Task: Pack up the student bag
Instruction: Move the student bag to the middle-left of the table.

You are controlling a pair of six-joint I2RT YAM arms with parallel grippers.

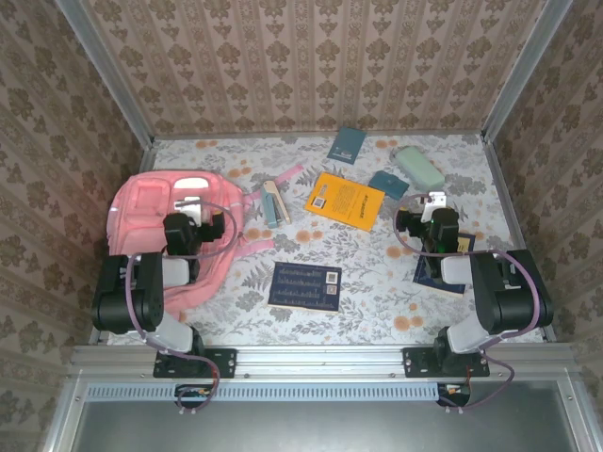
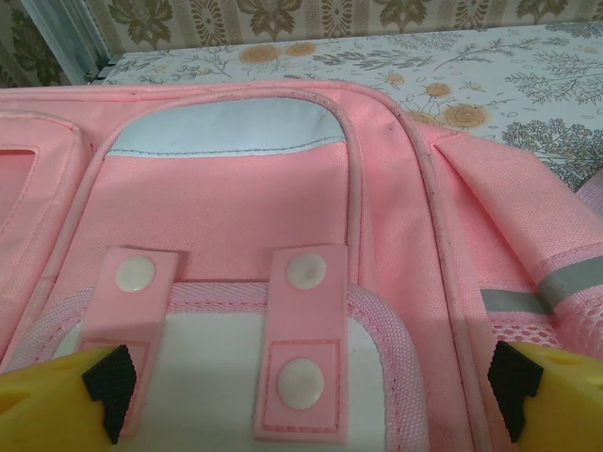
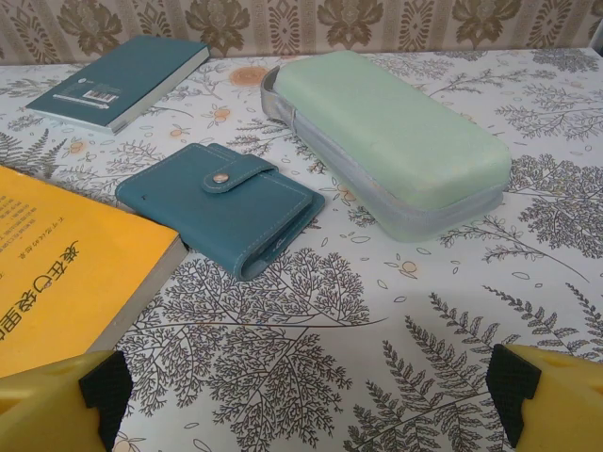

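The student bag [image 1: 141,212] is a large pink backpack lying flat at the left of the table. My left gripper [image 1: 187,202] hovers open over it. In the left wrist view, the bag's front pocket [image 2: 236,188] with its two snap tabs sits between the spread fingers [image 2: 108,381]. My right gripper [image 1: 433,200] is open over the table's right side, holding nothing. Ahead of it lie a teal wallet [image 3: 221,202], a mint green pencil case [image 3: 386,132], a teal notebook [image 3: 118,80] and a yellow book [image 3: 57,273].
A dark blue book [image 1: 305,284] lies at centre front. A small stapler-like item [image 1: 274,202] lies beside the bag's strap. Another dark blue item [image 1: 443,273] lies partly under the right arm. Wallpapered walls close in the table on three sides.
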